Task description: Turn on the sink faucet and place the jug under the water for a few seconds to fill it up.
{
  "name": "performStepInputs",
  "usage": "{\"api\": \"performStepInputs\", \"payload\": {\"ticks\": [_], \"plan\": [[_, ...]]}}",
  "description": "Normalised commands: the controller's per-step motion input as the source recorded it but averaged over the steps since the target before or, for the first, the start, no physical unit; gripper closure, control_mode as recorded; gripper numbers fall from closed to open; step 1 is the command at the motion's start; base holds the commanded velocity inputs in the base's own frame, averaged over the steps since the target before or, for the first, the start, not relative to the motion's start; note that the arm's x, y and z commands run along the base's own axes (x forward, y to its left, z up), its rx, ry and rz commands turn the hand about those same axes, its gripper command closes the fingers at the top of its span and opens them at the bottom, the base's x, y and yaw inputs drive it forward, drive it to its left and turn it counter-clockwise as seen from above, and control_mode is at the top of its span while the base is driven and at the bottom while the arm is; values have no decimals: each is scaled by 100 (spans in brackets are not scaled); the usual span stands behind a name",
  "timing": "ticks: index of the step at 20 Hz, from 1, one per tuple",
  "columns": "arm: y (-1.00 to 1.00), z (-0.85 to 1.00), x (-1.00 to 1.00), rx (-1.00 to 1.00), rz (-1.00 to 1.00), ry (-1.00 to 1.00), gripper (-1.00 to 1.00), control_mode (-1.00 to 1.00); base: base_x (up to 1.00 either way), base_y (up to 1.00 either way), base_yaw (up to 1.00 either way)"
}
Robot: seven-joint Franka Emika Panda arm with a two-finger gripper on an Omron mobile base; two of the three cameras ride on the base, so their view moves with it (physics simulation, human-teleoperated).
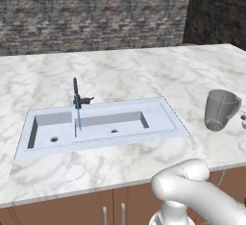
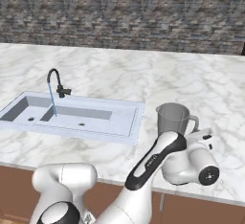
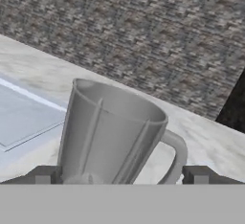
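The jug [image 1: 220,109] stood upright on the marble counter [image 1: 120,72], well off to the 3 o'clock side of the sink [image 1: 158,123], its handle turned away from the basin. In the right base view the jug [image 2: 173,119] sat just past the robot's hand, at about 10 o'clock from it. In the hand view the jug [image 3: 107,134] rose between the two dark fingertips [image 3: 43,175], one on each side of its base, with a visible gap to the fingertip on the handle side. The claw [image 3: 119,177] stood wide open, still short of the jug.

The faucet [image 1: 77,94] stood at the back edge of the sink, at roughly 9 o'clock from the jug. A thin blue stream of water [image 1: 78,116] fell straight from its spout, landing near the divider between the two basins. The brick wall [image 1: 96,12] ran behind the counter at 12 o'clock, and brown cabinet fronts [image 1: 72,209] showed under the counter's near edge.
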Motion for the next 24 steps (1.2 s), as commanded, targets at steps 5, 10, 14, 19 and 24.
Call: {"api": "performStepInputs", "payload": {"ticks": [5,10,14,19,24], "plan": [[-24,-26,45,0,17,0,-100,-100,0,0,0],[-35,-25,26,0,13,0,-100,-100,0,0,0],[-10,-21,35,0,11,0,-100,-100,0,0,0],[-2,-12,39,0,9,0,-100,-100,0,0,0],[0,-8,34,0,7,0,-100,-100,0,0,0]]}}
